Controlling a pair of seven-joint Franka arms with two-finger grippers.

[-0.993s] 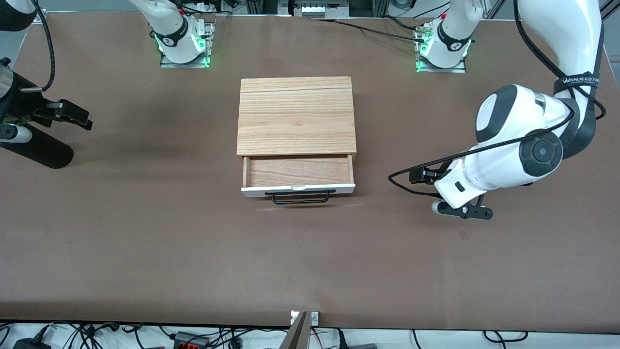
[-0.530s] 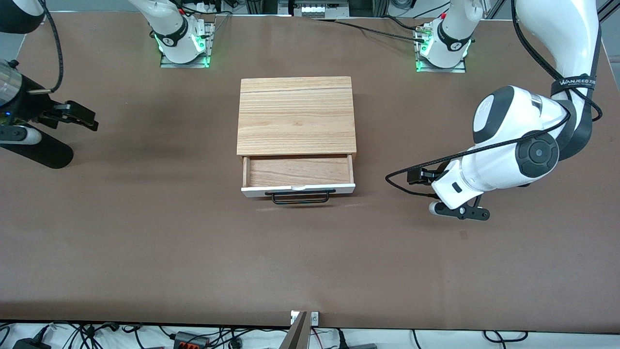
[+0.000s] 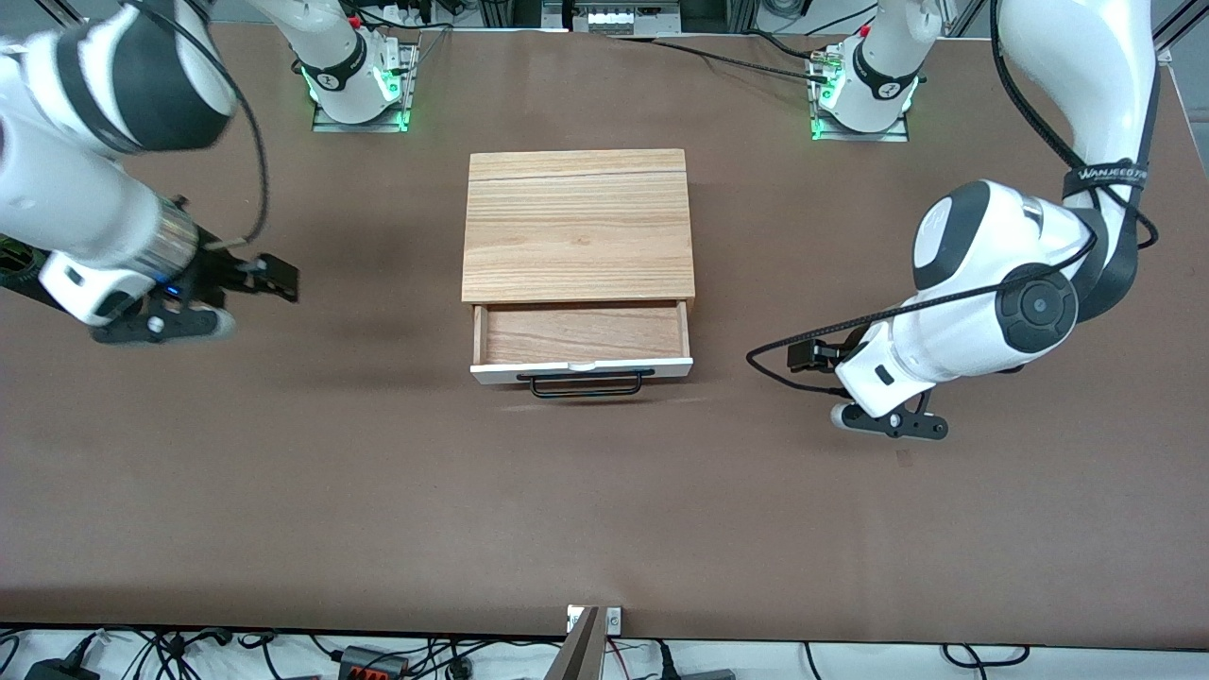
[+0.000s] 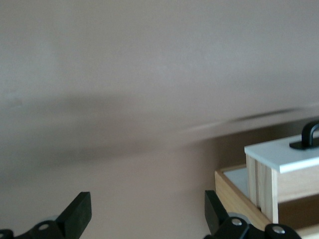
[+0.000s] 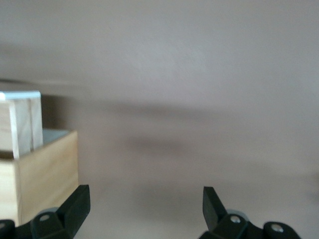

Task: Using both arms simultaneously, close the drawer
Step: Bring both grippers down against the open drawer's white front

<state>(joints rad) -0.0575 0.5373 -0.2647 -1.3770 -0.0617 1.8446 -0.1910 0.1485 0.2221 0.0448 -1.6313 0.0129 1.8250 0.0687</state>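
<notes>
The light oak box (image 3: 578, 227) stands mid-table. Its drawer (image 3: 581, 332) is pulled out toward the front camera, with its white front panel (image 3: 581, 369) and black wire handle (image 3: 586, 383) showing. My left gripper (image 3: 810, 355) is open and empty, high over the table beside the drawer at the left arm's end. In the left wrist view (image 4: 147, 219) the panel (image 4: 281, 153) and handle (image 4: 310, 135) show. My right gripper (image 3: 272, 280) is open and empty over the table at the right arm's end. The right wrist view (image 5: 144, 209) shows the box (image 5: 42, 172).
Both arm bases (image 3: 359, 85) (image 3: 861, 90) glow green along the table edge farthest from the front camera. A small metal bracket (image 3: 593, 621) sits at the nearest edge, with cables below it. Bare brown table (image 3: 586, 510) lies on every side of the box.
My right arm has swung in from the table's end toward the box, bringing its gripper much closer. My left gripper has edged slightly toward the drawer. The drawer has not moved.
</notes>
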